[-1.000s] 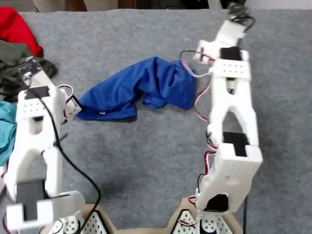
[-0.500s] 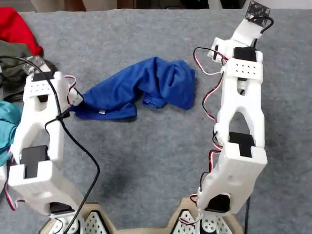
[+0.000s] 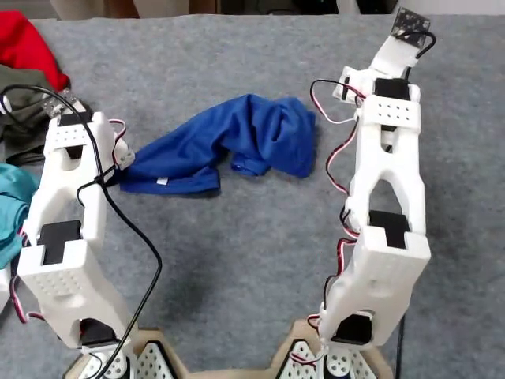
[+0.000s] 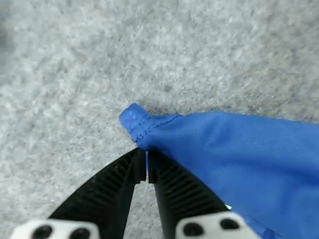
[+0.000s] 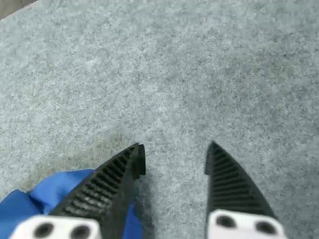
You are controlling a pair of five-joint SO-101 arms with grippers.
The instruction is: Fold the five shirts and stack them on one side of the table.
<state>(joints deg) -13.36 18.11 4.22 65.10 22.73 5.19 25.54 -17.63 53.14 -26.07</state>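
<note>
Pressed together, the jaws of the left gripper [image 4: 147,168] pinch the stitched hem corner of a crumpled royal-blue fabric shirt [image 3: 237,138]. Left of that arm, at the edge of the grey felt-covered table [image 3: 237,260], lie a bunched red garment [image 3: 28,47], a dark olive garment [image 3: 20,99] and a teal garment [image 3: 9,209]. The blue shirt lies unfolded mid-table, between the two arms. Farther right, the right gripper [image 5: 174,155] has its jaws spread apart, holding nothing, over bare felt just beside the shirt's right edge.
</note>
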